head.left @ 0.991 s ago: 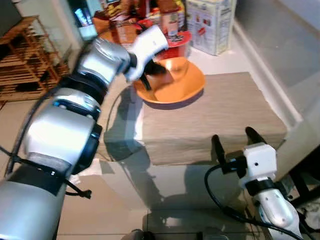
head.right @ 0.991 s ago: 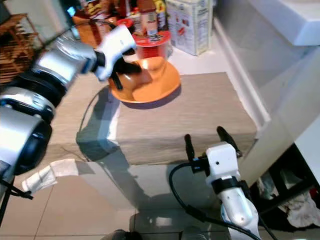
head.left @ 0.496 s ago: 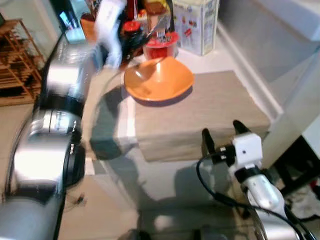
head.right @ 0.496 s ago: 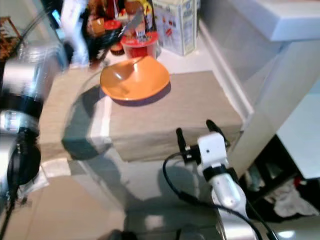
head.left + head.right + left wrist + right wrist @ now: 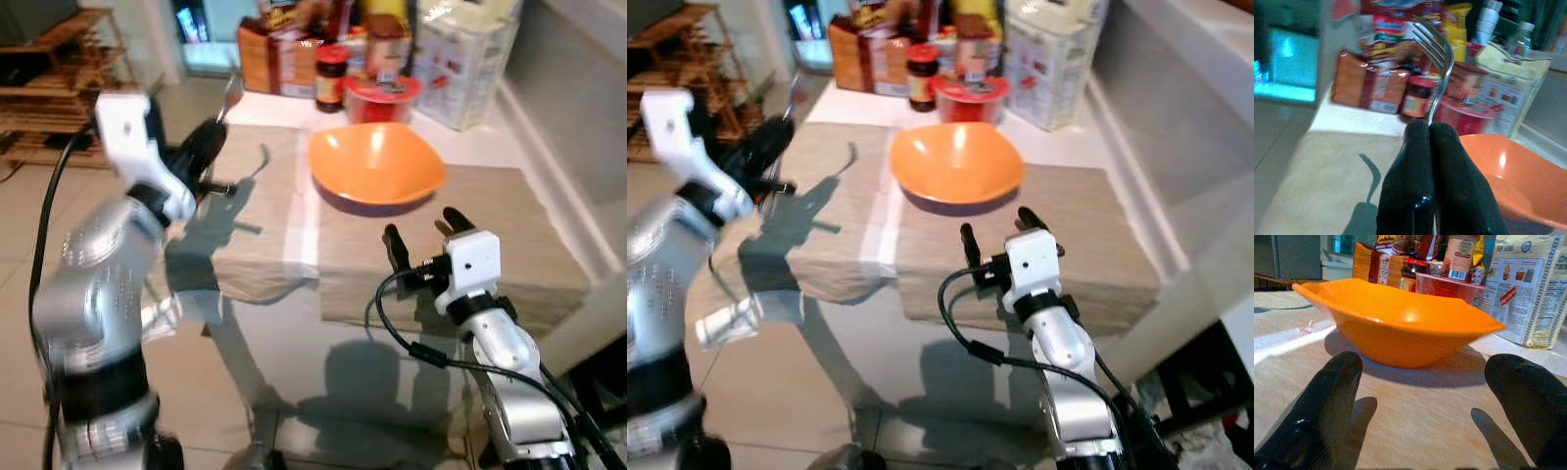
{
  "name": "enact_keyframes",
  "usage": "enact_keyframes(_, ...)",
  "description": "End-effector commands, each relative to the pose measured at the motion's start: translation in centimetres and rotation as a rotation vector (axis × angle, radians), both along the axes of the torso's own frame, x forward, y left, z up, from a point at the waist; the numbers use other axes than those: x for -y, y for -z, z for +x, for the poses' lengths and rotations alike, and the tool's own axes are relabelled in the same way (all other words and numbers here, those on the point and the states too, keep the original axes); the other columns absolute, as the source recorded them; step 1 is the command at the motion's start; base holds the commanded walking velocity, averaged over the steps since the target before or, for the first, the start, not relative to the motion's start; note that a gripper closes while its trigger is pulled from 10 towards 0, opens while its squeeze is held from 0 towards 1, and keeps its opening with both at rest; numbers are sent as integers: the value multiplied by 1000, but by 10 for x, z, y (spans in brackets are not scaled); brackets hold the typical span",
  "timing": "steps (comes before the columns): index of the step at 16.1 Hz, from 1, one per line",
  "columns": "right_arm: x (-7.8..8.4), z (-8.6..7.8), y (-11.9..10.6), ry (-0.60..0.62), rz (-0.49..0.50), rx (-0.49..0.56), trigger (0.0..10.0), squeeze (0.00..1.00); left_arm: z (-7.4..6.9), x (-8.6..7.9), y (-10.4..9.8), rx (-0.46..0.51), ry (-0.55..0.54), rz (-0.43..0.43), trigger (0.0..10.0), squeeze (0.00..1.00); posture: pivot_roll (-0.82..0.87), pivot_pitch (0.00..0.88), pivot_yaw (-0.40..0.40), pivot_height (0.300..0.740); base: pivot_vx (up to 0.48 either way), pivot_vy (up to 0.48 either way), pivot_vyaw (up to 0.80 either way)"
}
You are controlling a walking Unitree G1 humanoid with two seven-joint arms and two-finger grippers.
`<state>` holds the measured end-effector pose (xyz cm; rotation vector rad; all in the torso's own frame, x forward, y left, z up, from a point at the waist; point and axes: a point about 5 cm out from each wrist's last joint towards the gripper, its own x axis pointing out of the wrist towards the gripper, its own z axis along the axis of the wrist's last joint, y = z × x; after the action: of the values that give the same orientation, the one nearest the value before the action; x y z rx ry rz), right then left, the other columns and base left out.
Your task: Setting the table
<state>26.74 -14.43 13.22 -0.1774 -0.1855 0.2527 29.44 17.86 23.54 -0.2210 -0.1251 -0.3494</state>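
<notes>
- Left claw (image 5: 1429,129): fingers pressed together, clamped on fork (image 5: 1437,58). Fork stands upright, tines up, above the claw tips.
- Left claw position: raised over the left end of the tabletop (image 5: 549,196), apart from the bowl.
- Right claw (image 5: 423,235): fingers spread wide, holding nothing. Hovers just above the cloth (image 5: 1097,235), near front edge, pointed at the bowl.
- Orange bowl (image 5: 376,164): sits on the beige cloth, centre-rear of the tabletop, upright, w/ nothing visible inside.
- Behind the bowl: red tub (image 5: 382,96), dark jar w/ red lid (image 5: 331,76), brown packet (image 5: 1371,83), white printed box (image 5: 1530,293).
- Wooden rack (image 5: 59,78) stands on the floor, far left.
</notes>
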Motion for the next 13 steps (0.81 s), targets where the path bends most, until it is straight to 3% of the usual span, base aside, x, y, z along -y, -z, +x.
enact_keyframes(1,5,-1,0,32,16,11,10000,0,-5,7,0,-3,13,8,0,0,-62,0,29,722,0,0,0)
enact_keyframes(5,22,-24,3,132,7,17,10000,0,-26,21,40,-127,-15,-7,0,0,-106,0,69,722,0,0,0)
enact_keyframes(8,27,-26,6,162,7,15,10000,0,-43,36,64,-164,5,16,0,0,-121,0,80,722,0,0,0)
enact_keyframes(13,23,-18,5,130,5,13,10000,0,-40,39,66,-161,-40,-16,0,0,-113,0,52,722,-55,0,0)
